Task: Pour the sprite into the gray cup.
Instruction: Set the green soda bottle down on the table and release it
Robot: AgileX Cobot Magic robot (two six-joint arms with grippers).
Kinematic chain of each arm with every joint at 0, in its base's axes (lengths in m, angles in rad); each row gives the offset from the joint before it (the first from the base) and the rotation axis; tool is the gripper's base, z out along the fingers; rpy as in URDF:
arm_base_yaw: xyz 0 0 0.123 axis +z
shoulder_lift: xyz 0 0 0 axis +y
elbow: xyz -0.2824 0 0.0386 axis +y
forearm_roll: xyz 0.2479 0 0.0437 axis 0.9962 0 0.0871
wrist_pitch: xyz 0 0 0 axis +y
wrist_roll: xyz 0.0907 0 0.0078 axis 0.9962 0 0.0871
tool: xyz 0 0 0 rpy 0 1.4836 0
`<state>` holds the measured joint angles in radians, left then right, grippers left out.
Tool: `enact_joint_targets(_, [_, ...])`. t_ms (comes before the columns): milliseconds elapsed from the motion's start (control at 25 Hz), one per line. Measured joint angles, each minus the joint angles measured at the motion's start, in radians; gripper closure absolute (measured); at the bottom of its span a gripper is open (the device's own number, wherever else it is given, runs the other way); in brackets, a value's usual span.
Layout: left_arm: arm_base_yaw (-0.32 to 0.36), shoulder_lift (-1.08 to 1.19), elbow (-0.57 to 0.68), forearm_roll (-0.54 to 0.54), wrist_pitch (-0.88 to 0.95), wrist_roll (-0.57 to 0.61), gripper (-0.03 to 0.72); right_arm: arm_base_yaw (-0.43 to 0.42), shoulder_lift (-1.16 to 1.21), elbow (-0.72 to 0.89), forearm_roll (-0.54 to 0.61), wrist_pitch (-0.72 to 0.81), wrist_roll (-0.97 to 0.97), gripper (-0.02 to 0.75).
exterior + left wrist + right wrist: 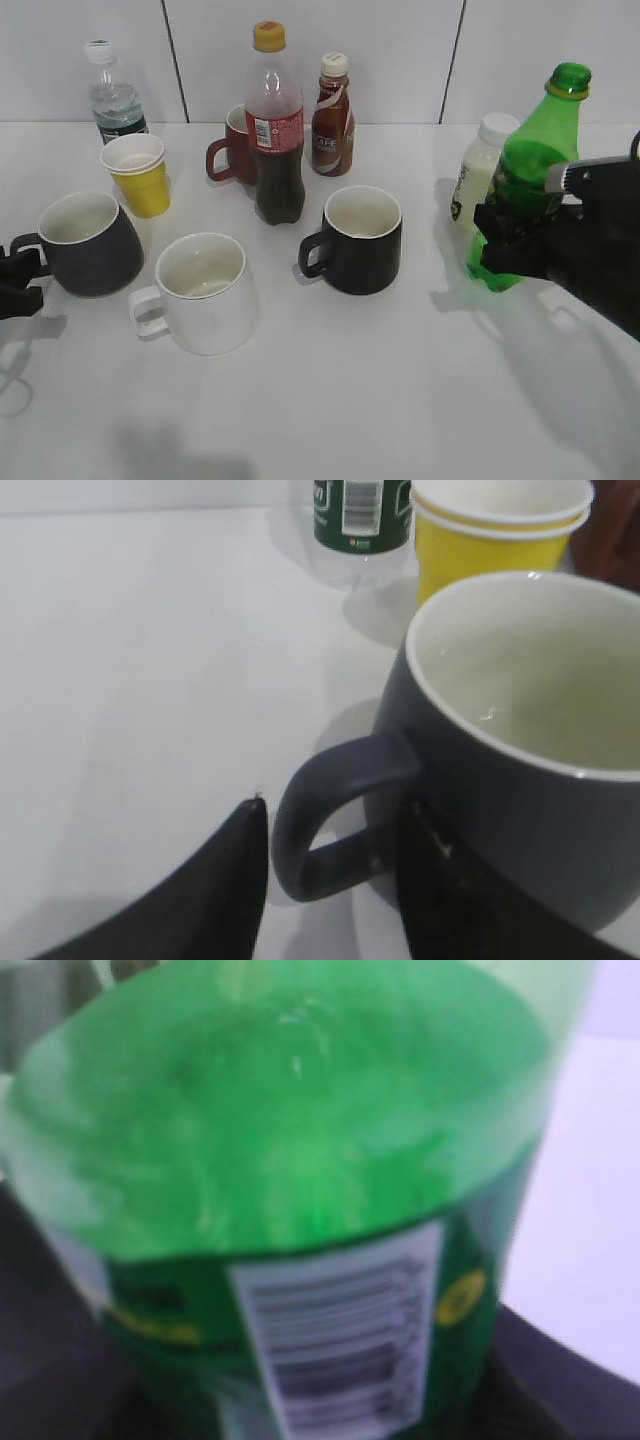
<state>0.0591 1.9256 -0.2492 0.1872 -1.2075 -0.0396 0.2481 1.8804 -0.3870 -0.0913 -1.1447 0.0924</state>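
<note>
The gray cup (88,245) stands at the table's left, off-white inside and empty; it fills the left wrist view (520,790). My left gripper (18,275) sits at its handle (330,825). The fingers (335,885) straddle the handle with small gaps, open. The sprite (528,175), a green bottle with a green cap on its neck, is at the right, leaning slightly. My right gripper (520,245) is shut on its lower body. In the right wrist view the sprite (300,1140) fills the frame, and the dark fingers (320,1400) flank its barcode label.
Between the two stand a white mug (200,290), a glossy black mug (355,240) and a cola bottle (275,130). Behind are a yellow paper cup (138,172), a water bottle (112,95), a brown mug (235,145), a coffee bottle (332,115) and a white bottle (480,165).
</note>
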Motion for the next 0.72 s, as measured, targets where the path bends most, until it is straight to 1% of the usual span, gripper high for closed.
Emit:
enact_joint_targets(120, [0.0,-0.032,0.019,0.001,0.0,0.0,0.349,0.0,0.044,0.0,0.0,-0.008,-0.022,0.318])
enact_joint_targets(280, [0.0,-0.064,0.058,-0.009,-0.004,0.0,0.349,0.0,0.085,-0.001,0.003,-0.054,-0.049,0.319])
enact_joint_targets(480, [0.0,-0.124,0.09,-0.014,-0.002,0.0,0.349,0.0,0.098,-0.002,0.005,-0.082,-0.053,0.318])
enact_joint_targets(520, [0.0,-0.141,0.091,-0.014,-0.002,0.0,0.349,0.0,0.099,-0.002,0.006,-0.082,-0.054,0.295])
enact_joint_targets(640, [0.0,-0.202,0.091,-0.013,-0.003,0.0,0.349,0.0,0.1,-0.002,0.013,-0.081,-0.065,0.143])
enact_joint_targets(680, [0.0,-0.226,0.091,-0.013,-0.003,0.0,0.349,0.0,0.1,-0.002,0.015,-0.078,-0.076,0.106])
enact_joint_targets(720, [0.0,-0.249,0.091,-0.013,-0.003,0.0,0.349,0.0,0.094,-0.002,0.017,-0.072,-0.092,0.09])
